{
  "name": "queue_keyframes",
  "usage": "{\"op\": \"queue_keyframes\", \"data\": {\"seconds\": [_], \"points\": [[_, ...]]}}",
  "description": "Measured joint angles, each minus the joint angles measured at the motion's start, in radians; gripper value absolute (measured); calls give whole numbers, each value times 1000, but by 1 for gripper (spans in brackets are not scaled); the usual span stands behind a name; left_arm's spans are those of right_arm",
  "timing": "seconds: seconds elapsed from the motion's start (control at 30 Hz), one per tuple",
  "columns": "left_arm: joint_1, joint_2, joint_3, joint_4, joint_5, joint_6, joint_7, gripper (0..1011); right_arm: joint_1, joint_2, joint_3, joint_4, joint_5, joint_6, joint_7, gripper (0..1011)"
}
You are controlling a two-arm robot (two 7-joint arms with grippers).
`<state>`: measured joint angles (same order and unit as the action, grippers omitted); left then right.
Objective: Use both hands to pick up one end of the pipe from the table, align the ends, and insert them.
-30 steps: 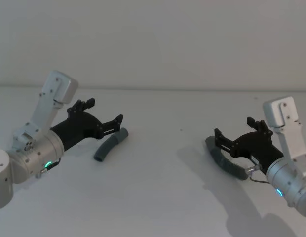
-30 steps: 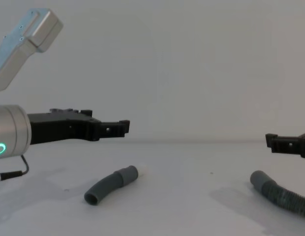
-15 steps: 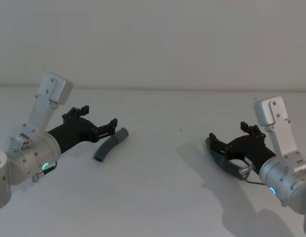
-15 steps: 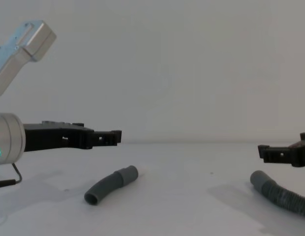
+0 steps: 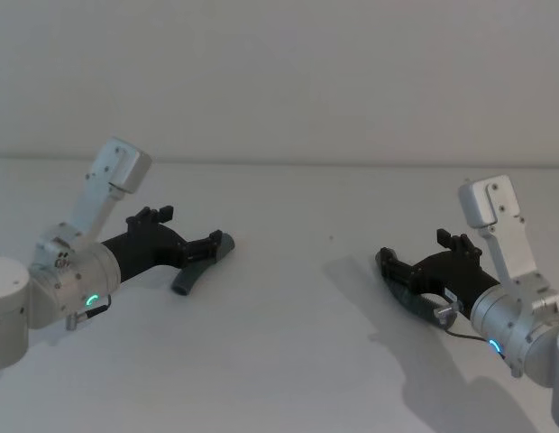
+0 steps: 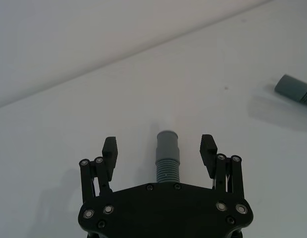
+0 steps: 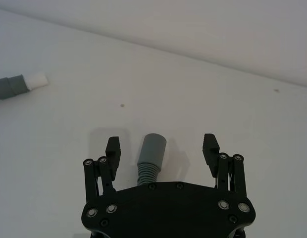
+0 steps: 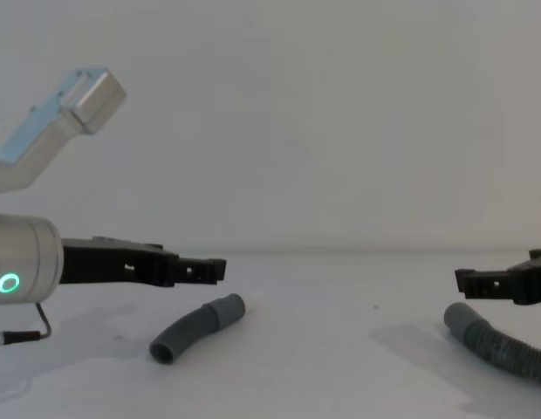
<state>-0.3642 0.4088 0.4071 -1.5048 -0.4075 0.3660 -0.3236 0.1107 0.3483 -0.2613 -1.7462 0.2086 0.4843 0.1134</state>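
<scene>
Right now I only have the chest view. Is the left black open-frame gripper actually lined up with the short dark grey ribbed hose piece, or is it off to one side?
Observer: Lined up. In the left wrist view the left gripper is open, and the smooth grey cuff of the short hose piece sits centred between its fingers, touching neither.
Operator: And the right one, at the long ribbed hose?
Observer: The right gripper is open too. The plain grey cuff of the long hose lies between its fingers, slightly nearer one of them.
</scene>
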Motion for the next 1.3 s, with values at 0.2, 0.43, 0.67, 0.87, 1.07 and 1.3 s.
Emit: {"op": "queue_keyframes", "data": {"seconds": [0.2,0.43,0.67,0.87,1.07,1.3], "points": [[-33,-3,27,42,24,15,-25,1001,1,-5,6,3,1,12,5,1003],[-63,-5,60,83,53,25,-47,1001,2,-11,12,6,2,22,9,1003],[-81,-9,83,114,78,31,-65,1001,3,-12,13,8,0,35,17,1003],[-87,-12,93,127,93,34,-72,1001,4,-6,9,12,-5,50,31,1003],[-90,-13,98,133,106,35,-75,1001,6,2,4,17,-12,65,45,1003],[-93,-13,101,133,123,33,-74,1001,11,7,1,24,-19,78,58,1003]]}}
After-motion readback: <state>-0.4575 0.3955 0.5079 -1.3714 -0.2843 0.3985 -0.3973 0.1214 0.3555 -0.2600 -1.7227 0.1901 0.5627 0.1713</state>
